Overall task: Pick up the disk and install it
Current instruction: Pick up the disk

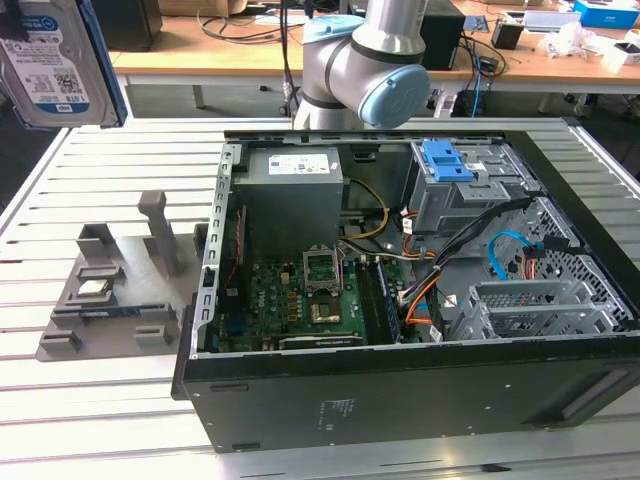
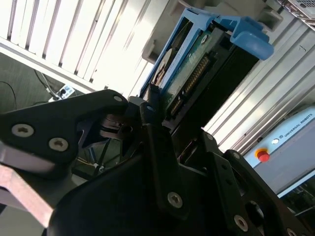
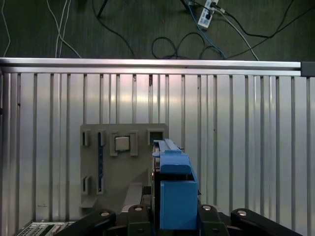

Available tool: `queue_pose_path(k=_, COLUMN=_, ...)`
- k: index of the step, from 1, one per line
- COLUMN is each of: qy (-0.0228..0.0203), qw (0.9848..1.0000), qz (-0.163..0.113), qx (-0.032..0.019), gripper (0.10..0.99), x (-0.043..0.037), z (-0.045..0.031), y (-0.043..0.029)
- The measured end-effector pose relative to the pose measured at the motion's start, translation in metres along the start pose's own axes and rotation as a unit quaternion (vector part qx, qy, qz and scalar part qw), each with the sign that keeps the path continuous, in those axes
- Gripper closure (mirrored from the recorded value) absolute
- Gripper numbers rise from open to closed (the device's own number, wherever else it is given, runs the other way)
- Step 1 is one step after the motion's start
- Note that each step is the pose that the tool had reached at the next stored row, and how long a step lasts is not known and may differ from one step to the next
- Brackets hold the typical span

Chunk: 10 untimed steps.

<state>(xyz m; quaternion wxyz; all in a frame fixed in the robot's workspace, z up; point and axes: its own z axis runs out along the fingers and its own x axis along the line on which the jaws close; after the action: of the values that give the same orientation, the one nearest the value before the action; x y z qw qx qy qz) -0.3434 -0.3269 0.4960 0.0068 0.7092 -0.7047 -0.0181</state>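
We see the black fingers (image 2: 155,137) pinching the disk (image 1: 50,60) by one end, and it sits tight between them in the second wrist view. The disk is flat and silver, with a white and blue label, and it is clipped in a bright blue frame (image 3: 174,196). It is up in the air, not touching the desk (image 3: 246,147). In the exterior view it stands on its edge with its label side facing us. Down below the fingers a grey holder (image 3: 123,167) lies on the silver slats of the desk. A small square silver chip (image 3: 123,143) rests in one pocket of that holder, well apart from the disk. Off to one side of the fingers, and lower than them, is the big black computer case (image 1: 400,400), lying open on the desk. Inside it we can see a green board (image 1: 300,300), coloured wires (image 1: 420,295) and a grey metal box with a white label (image 1: 295,185). A blue clip (image 1: 447,160) sits on the metal bay inside the case, well apart from the fingers. The grey arm (image 1: 350,60) with its light blue cap stands behind the case.
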Motion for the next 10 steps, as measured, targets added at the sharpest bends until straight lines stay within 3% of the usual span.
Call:
queue_pose_path(k=3, qy=0.0000, qw=1.0000, qz=0.000, qx=0.0000, gripper=0.722, x=-0.0001, z=-0.0085, y=0.0003)
queue_pose_path(k=8, qy=0.0000, qw=1.0000, qz=0.000, qx=0.0000, gripper=0.722, x=-0.0004, z=-0.0289, y=0.0010)
queue_pose_path(k=10, qy=0.0000, qw=1.0000, qz=0.000, qx=0.0000, gripper=0.722, x=-0.0005, z=-0.0332, y=0.0012)
